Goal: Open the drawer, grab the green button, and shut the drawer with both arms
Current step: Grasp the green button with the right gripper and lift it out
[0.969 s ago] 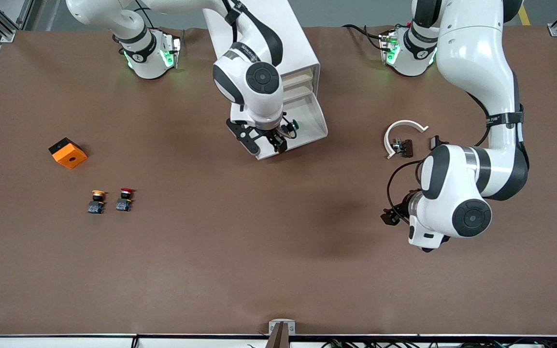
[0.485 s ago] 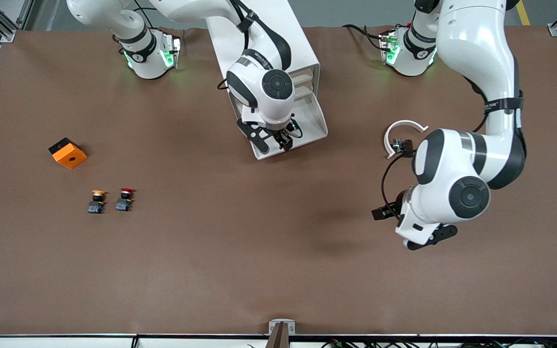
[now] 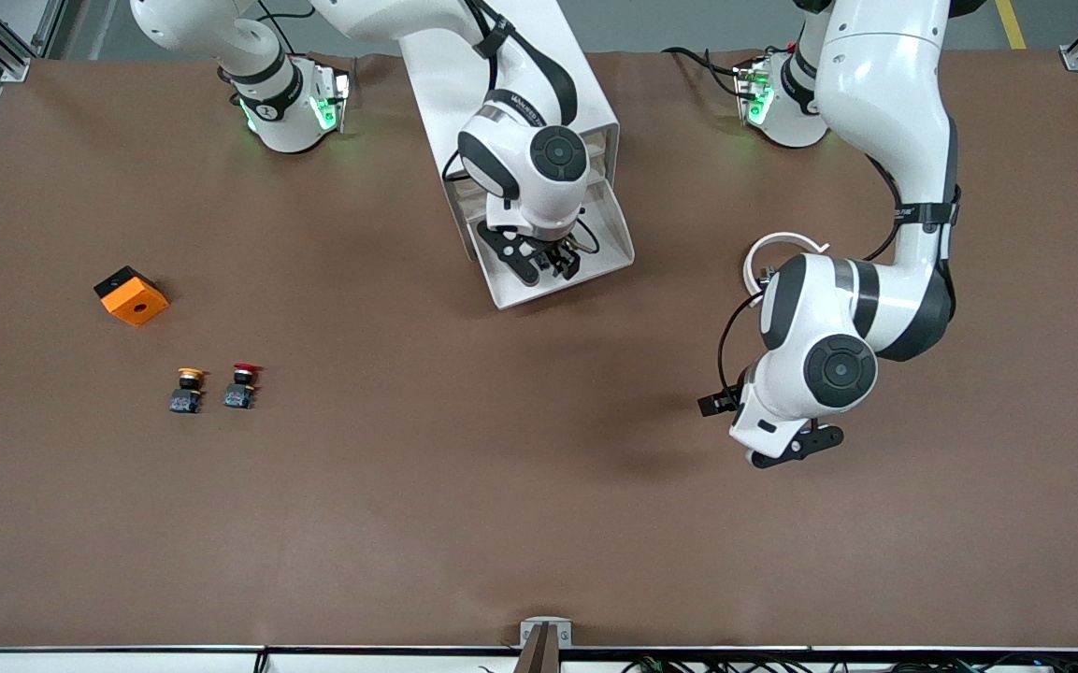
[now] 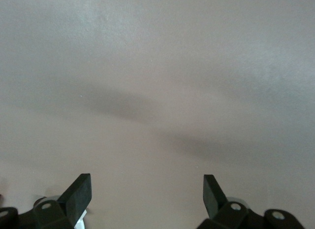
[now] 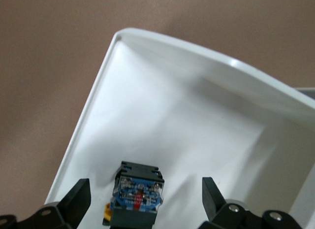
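The white cabinet (image 3: 464, 56) stands at the back of the table with its lowest drawer (image 3: 615, 234) pulled open. My right gripper (image 3: 548, 262) hangs open over the drawer's inside. In the right wrist view the button (image 5: 138, 197) lies on the drawer's white floor (image 5: 172, 120), between my open right gripper's (image 5: 145, 189) fingers and untouched by them. Its blue base and black body show; its green cap is hidden. In the front view the button is hidden under the gripper. My left gripper (image 3: 786, 449) is open and empty over bare table (image 4: 157, 91).
An orange block (image 3: 131, 295), a yellow-capped button (image 3: 187, 389) and a red-capped button (image 3: 241, 385) lie toward the right arm's end of the table. A white curved piece (image 3: 782, 241) lies by the left arm's elbow, partly covered.
My right gripper moved from the drawer's front edge to over its inside, covering the green cap. My left arm swung its gripper toward the table's middle.
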{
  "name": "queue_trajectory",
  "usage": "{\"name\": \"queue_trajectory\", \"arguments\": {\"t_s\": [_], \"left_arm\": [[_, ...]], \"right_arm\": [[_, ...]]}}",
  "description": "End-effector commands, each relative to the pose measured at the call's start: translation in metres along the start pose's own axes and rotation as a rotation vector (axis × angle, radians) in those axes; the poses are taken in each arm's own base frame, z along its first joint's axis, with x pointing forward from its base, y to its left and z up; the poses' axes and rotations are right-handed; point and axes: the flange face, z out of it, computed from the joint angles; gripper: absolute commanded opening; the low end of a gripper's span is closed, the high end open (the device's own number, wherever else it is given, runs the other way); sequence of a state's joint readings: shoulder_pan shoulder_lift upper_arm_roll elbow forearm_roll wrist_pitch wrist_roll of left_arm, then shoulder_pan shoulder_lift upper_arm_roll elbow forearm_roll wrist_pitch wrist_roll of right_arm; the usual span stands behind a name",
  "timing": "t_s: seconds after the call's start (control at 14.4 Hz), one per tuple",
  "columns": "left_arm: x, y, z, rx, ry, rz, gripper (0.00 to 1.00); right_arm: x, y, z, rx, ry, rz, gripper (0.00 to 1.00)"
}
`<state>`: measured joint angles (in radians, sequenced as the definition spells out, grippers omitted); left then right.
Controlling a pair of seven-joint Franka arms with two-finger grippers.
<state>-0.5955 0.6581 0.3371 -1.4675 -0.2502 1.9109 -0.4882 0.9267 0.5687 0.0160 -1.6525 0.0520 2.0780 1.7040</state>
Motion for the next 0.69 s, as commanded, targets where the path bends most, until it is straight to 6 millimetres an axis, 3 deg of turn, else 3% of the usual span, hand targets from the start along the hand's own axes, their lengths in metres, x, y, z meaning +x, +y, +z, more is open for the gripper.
{"name": "queue_trajectory", "arguments": {"t_s": [0.0,0.07,0.28,0.35,0.62], "left_arm": [[-0.013,-0.002,0.006,0.006,0.018,0.017,1.0],[-0.012,-0.003,0.007,0.006,0.019,0.015,1.0],[-0.012,-0.002,0.011,0.011,0.015,0.016,1.0],[-0.012,-0.002,0.012,0.012,0.015,0.016,1.0],[-0.014,0.002,0.009,0.008,0.019,0.018,1.0]], "right_arm": [[-0.006,-0.006,0.0,0.015,-0.007,0.012,0.86],[-0.006,-0.006,0.002,0.015,-0.007,0.012,0.65],[-0.006,-0.009,-0.002,0.024,-0.009,0.01,0.2],[-0.007,-0.009,-0.004,0.025,-0.009,0.01,0.14],[0.003,-0.017,-0.033,0.055,-0.013,0.019,0.13]]}}
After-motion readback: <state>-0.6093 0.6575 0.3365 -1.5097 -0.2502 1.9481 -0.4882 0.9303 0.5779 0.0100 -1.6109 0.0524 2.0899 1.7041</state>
